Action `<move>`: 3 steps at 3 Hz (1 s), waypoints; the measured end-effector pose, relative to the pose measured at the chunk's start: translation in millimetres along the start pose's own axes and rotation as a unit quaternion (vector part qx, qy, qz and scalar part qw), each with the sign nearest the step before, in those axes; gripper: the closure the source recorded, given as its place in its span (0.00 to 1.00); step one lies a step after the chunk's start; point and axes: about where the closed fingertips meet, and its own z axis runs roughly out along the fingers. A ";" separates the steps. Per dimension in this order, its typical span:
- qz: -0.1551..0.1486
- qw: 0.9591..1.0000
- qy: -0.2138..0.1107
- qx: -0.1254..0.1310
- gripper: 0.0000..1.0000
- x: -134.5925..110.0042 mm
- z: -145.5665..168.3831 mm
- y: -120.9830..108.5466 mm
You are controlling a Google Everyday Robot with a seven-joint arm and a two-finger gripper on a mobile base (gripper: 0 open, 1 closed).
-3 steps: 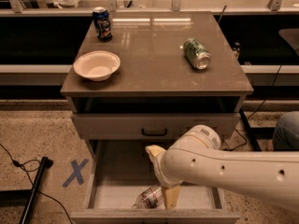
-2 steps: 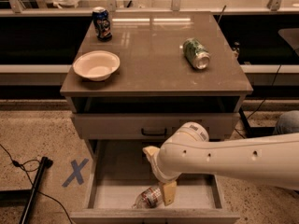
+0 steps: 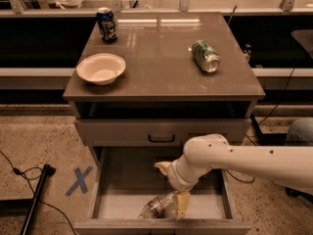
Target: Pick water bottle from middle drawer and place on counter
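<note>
The water bottle (image 3: 157, 207) lies on its side on the floor of the open middle drawer (image 3: 122, 180), near the front wall. My gripper (image 3: 172, 186) reaches down into the drawer from the right, just right of the bottle. It is open; one cream finger (image 3: 182, 205) points down beside the bottle and the other (image 3: 163, 167) sits further back. It holds nothing. The glossy counter (image 3: 156, 70) is above the drawers.
On the counter are a white bowl (image 3: 100, 68) at the left, a blue can (image 3: 106, 24) standing at the back left and a green can (image 3: 205, 56) lying at the right. A drawer front with a black handle (image 3: 161, 138) is above the open drawer. A blue X (image 3: 78, 180) marks the floor.
My arm has come down and the gripper has shifted slightly beside the bottle. The bottle has not moved.
</note>
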 end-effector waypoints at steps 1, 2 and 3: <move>-0.037 0.999 -0.024 -0.019 0.00 2.3 6.2 7.0; -0.043 0.999 -0.024 -0.024 0.00 4.1 8.4 7.9; -0.041 0.999 -0.007 -0.031 0.00 9.7 14.6 6.8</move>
